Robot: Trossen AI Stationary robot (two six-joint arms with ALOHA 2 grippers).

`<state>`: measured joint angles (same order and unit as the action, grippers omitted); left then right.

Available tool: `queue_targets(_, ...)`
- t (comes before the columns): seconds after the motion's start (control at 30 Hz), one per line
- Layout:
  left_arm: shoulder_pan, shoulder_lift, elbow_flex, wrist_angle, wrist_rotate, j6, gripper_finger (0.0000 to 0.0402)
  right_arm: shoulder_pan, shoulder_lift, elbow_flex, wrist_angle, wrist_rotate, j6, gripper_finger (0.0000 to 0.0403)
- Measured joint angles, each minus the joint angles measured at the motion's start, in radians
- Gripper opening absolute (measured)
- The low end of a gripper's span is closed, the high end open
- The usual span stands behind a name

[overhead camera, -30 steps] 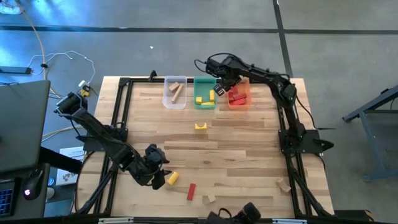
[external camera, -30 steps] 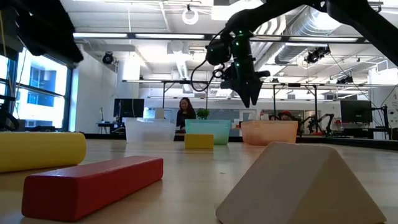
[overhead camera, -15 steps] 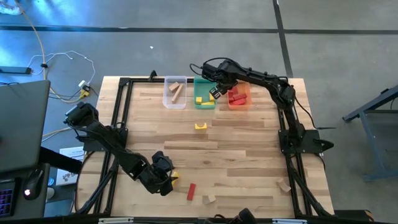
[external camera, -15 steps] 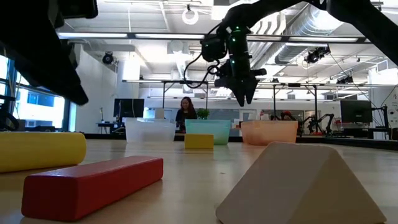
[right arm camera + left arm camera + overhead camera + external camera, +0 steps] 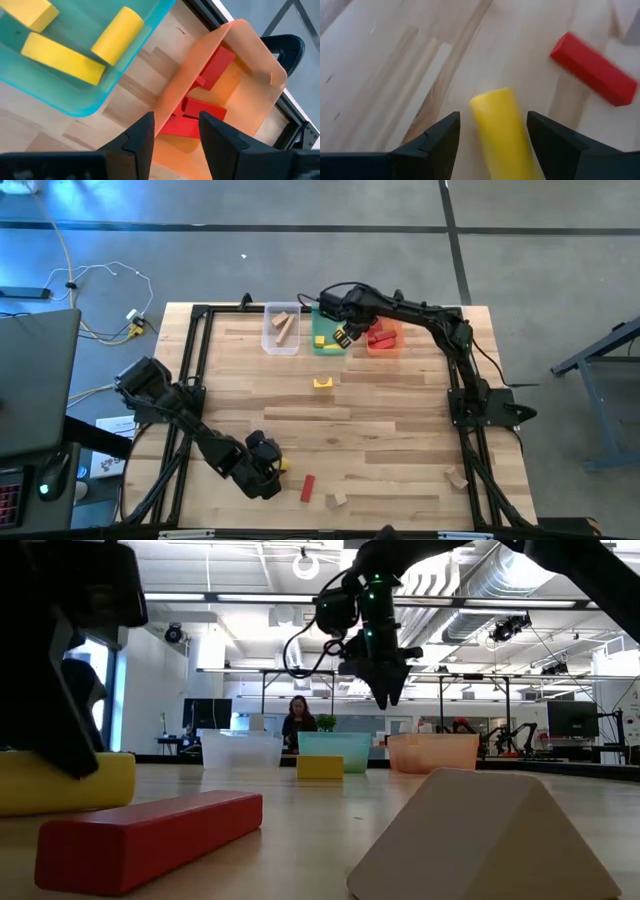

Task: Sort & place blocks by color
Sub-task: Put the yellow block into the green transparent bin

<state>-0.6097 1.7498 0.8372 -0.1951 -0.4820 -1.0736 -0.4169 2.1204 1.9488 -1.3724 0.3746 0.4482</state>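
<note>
Left tool (image 5: 492, 131) part open, yellow cylinder (image 5: 502, 131) between its fingers, ungripped, red bar (image 5: 592, 68) nearby

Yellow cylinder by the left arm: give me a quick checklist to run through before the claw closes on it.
1. Left claw open: ok.
2. Yellow cylinder between its fingers: ok.
3. Cylinder lying flat on the table: ok.
4. Red bar clear of the fingers: ok.
5. Fingers low enough to grip: ok.
6. Right claw far off, over the green bin: ok.
</note>
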Motion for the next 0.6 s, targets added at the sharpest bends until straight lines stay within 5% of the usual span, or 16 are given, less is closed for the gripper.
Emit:
queue_targets(0.2, -0.001, 0.048, 0.003, 0.003, 0.003, 0.003, 0.0206, 0.023, 0.0, 0.0, -0.015, 0.015, -0.001, 0.0138)
queue_targets(0.47, 0.002, 0.041, 0.002, -0.021, -0.013, 0.079, 0.0111, 0.08, 0.0, 0.0, -0.072, 0.137, -0.03, 0.0138)
queue_targets(0.6, 0.027, 0.024, 0.0, -0.042, -0.008, 0.131, 0.0103, 0.119, -0.004, 0.0, -0.082, 0.203, -0.079, 0.0138)
